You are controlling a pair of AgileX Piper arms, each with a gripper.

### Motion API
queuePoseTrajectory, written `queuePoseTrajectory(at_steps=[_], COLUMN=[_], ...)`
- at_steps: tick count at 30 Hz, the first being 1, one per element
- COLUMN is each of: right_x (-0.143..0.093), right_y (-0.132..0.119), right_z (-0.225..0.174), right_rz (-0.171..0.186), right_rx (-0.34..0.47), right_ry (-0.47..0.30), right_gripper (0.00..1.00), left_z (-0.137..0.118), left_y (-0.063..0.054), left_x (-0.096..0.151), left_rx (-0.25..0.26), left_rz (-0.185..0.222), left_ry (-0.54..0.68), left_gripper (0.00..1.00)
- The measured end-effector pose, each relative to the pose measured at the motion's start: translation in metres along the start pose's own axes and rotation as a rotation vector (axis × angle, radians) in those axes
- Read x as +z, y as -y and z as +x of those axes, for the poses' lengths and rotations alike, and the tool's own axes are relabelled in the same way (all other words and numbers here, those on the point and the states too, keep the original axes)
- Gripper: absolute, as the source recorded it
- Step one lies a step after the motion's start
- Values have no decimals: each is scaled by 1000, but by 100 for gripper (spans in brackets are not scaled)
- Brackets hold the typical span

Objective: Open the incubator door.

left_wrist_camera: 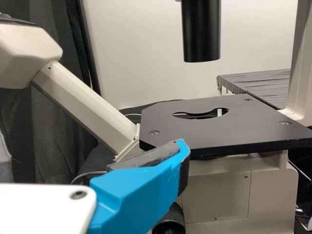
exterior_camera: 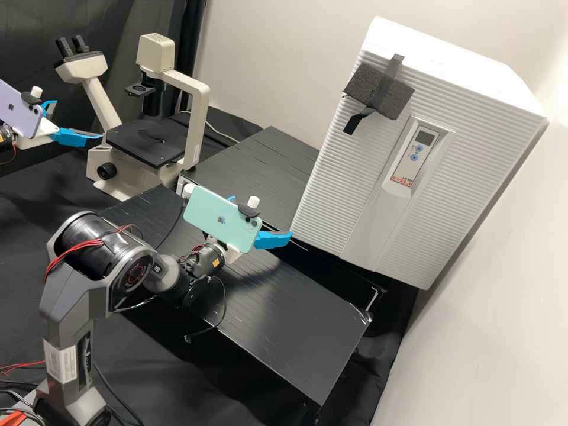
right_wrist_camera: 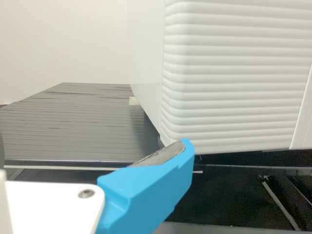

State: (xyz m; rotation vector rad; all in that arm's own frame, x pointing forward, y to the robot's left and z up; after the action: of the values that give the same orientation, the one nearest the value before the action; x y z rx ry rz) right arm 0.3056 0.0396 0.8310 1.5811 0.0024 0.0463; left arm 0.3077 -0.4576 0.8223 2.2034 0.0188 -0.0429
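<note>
- While the incubator door (exterior_camera: pixel 328 198) looks shut to me, its ribbed front lined up w/ the incubator (exterior_camera: pixel 438 47), opening it is all left to do; judged from here, approx 0% done
- Positioning, tho, is prob well along: my R gripper (exterior_camera: pixel 263 216) is up at the door's lower corner, on the side facing me, tip v. near the edge; can't tell if it touches
- R fingers spread, nothing btwn them; L gripper (exterior_camera: pixel 79 119) likewise spread & holding nothing, by the microscope (left_wrist_camera: pixel 219 122), well apart from the door
- Remaining, my guess: hook one R fingertip behind the door's edge, pull outward, swing it wide, let go; L prob not needed
- Risk: tip could slip off the smooth ribs, or shove the whole unit along the worktop (exterior_camera: pixel 278 302) instead of popping the door
- Re: writing, the door's control panel (exterior_camera: pixel 412 155) has a small dark display (exterior_camera: pixel 425 139), 2 blue buttons (exterior_camera: pixel 416 153) w/ tiny marks, & a label (exterior_camera: pixel 402 178) w/ red lettering below; print not read off
- Maker's logo (exterior_camera: pixel 222 220) on the back of the green phone (exterior_camera: pixel 204 210) on my R wrist, another on the lilac phone (exterior_camera: pixel 18 112) on my L
- Dark foam block (exterior_camera: pixel 393 100), taped near the door's upper corner, has no writing I can see
</note>
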Motion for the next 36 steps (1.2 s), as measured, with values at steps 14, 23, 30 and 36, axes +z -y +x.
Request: queuePoseTrajectory(at_steps=[14,23,30,36], right_x=[0,-16,-37,-51], right_y=[-10,-68,-110,-129], right_z=[-4,-6,7,18], right_rz=[-3,17,20,36], right_rx=[33,229,330,348], right_ry=[-1,-61,-109,-107], right_gripper=[100,100,100,100], left_z=[0,0,0,0], left_y=[0,0,0,0], left_x=[0,0,0,0], left_rx=[0,0,0,0], left_rz=[0,0,0,0], left_ry=[0,0,0,0], left_gripper=[100,100,100,100])
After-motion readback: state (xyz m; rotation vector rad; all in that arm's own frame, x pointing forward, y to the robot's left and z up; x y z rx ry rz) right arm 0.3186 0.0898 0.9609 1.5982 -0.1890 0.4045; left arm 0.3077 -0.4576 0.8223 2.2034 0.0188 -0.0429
